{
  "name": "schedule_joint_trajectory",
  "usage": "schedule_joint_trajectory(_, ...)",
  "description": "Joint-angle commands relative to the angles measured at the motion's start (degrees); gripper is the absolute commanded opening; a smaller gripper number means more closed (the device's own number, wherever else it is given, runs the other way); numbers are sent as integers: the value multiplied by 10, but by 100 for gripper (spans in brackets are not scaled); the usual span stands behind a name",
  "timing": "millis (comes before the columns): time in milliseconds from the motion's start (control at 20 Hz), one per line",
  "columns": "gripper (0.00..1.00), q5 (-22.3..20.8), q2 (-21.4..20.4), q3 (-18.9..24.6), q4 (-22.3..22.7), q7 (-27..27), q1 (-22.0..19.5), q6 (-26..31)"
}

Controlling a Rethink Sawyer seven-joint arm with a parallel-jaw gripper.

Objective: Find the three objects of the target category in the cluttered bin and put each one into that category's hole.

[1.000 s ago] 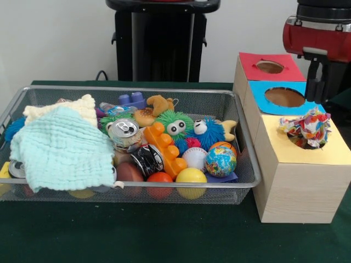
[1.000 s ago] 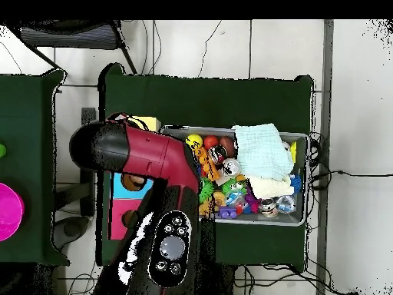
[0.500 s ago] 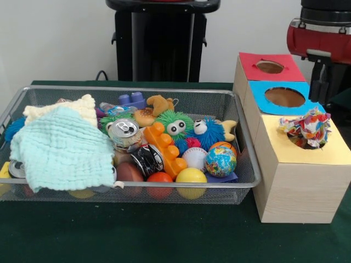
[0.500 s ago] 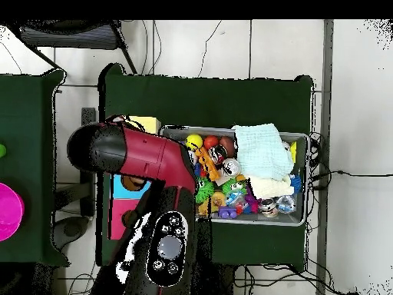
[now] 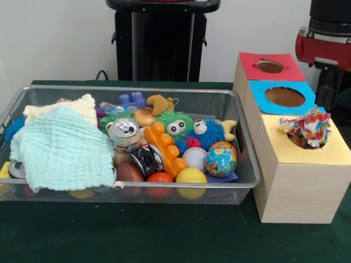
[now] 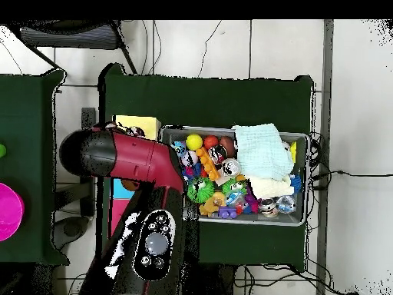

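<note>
Since a second ago the red arm [image 5: 324,48] has moved away to the side, and the claw is closed. One dotted cloth [image 5: 307,128] sits bunched in the hole [image 5: 305,141] of the yellow box top. Toys fill the bin [image 5: 131,90] (no readable writing on the can [image 5: 124,131]) on the green surface [image 5: 137,235].

Premises present as a robotics laboratory or test cell. Supporting evidence: a red and black robot arm [image 6: 130,165] on a black pedestal [image 5: 162,38], tables draped in dark green cloth [image 5: 137,235] against a bare white wall, and loose cables [image 6: 338,174] trailing over a pale tiled floor [image 6: 357,92].
</note>
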Motion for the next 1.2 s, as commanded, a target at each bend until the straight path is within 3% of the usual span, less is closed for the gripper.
schedule_joint_trajectory(50,0,10,55,26,18,119,-10,-20)
schedule_joint_trajectory(600,0,1,60,-19,4,130,8,4)
schedule_joint_trajectory(850,0,11,73,0,-2,120,-3,-13)
schedule_joint_trajectory(1200,0,38,110,62,-26,91,-32,-74)
